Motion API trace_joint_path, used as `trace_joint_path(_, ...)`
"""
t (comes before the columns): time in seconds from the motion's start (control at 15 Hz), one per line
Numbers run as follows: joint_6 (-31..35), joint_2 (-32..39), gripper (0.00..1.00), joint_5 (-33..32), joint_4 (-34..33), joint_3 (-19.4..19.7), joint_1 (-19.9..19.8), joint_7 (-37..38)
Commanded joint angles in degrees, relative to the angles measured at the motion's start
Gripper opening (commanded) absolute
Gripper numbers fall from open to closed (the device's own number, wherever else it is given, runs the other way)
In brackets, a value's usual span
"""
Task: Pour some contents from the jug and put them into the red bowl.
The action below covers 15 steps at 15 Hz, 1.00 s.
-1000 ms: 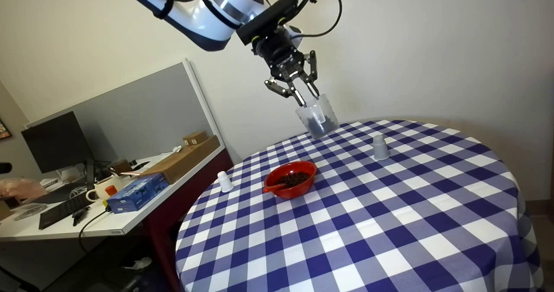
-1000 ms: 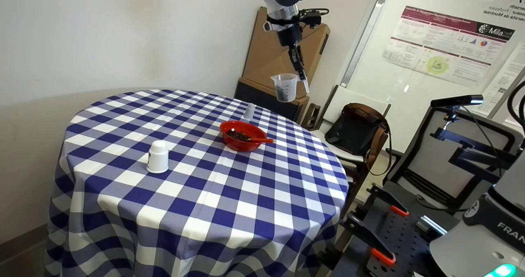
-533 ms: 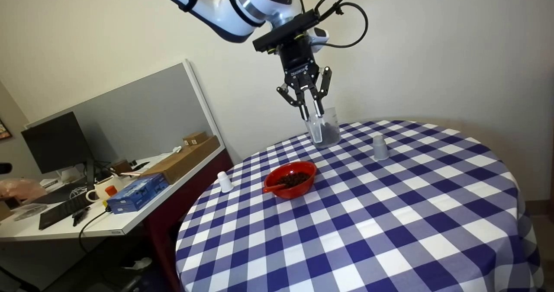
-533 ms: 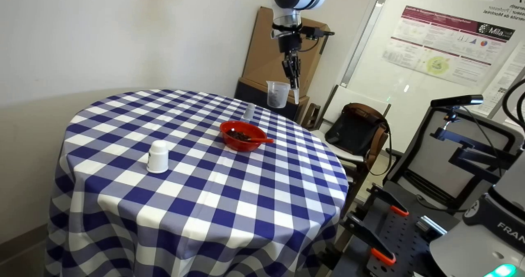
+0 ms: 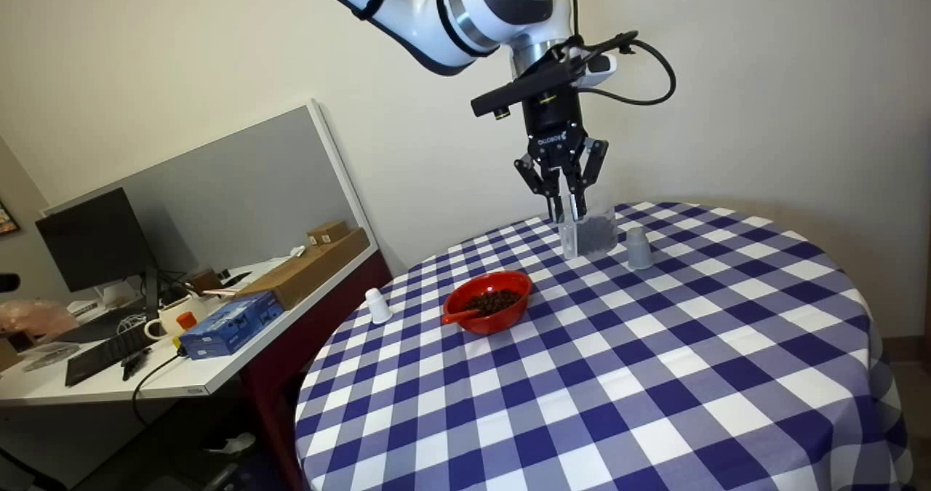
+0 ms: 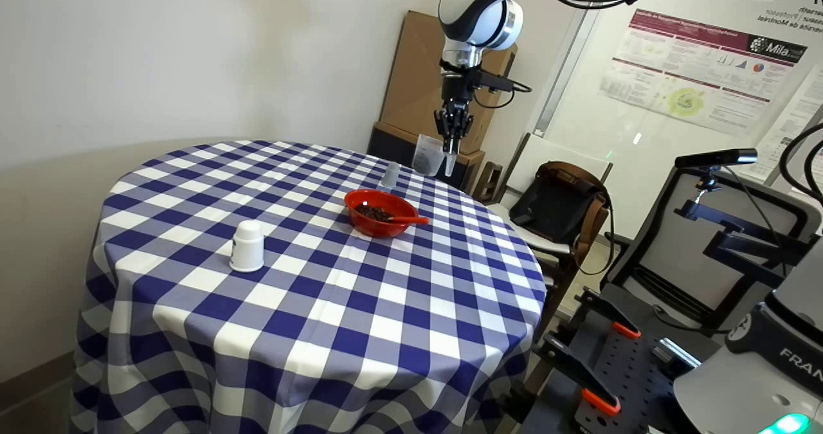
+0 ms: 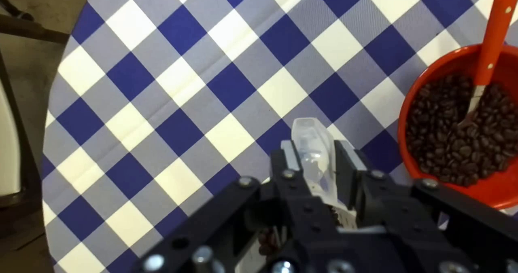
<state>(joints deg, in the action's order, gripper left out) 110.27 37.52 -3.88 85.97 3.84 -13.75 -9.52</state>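
My gripper (image 5: 567, 216) is shut on the handle of the greyish translucent jug (image 5: 595, 235). The jug has dark beans in it and looks slightly tilted in an exterior view (image 6: 426, 156). It hangs low near the table's far edge; I cannot tell if its base touches the cloth. In the wrist view the handle (image 7: 311, 143) shows between the fingers, and the body is mostly hidden behind the gripper. The red bowl (image 5: 498, 323) stands on the table beside the jug, apart from it. It holds dark beans and a red-handled spoon (image 7: 494, 34).
A white cup-like object (image 6: 247, 247) stands at one side of the table. A greyish one (image 5: 639, 249) stands close to the jug in both exterior views. The round table has a blue-and-white checked cloth (image 5: 582, 404). A cluttered desk (image 5: 211, 374) stands beside it.
My gripper and the jug have moved down, away from the bowl and toward the greyish cup-like object. The gripper now points more straight down. The bowl has not moved.
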Motion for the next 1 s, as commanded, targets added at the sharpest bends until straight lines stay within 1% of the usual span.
trace_joint_path(0.0, 3.46, 2.26, 0.12, 2.16, -0.70, 1.26, 0.19, 3.63)
trace_joint_path(0.27, 5.18, 4.37, 0.12, 1.23, 0.01, 2.75, 0.21, 6.46)
trace_joint_path(0.53, 4.91, 6.56, 0.12, 1.30, 0.12, 3.81, -0.12, 7.90)
trace_joint_path(0.93, 3.84, 9.97, 0.12, 1.60, -1.06, 4.04, -0.52, 8.43)
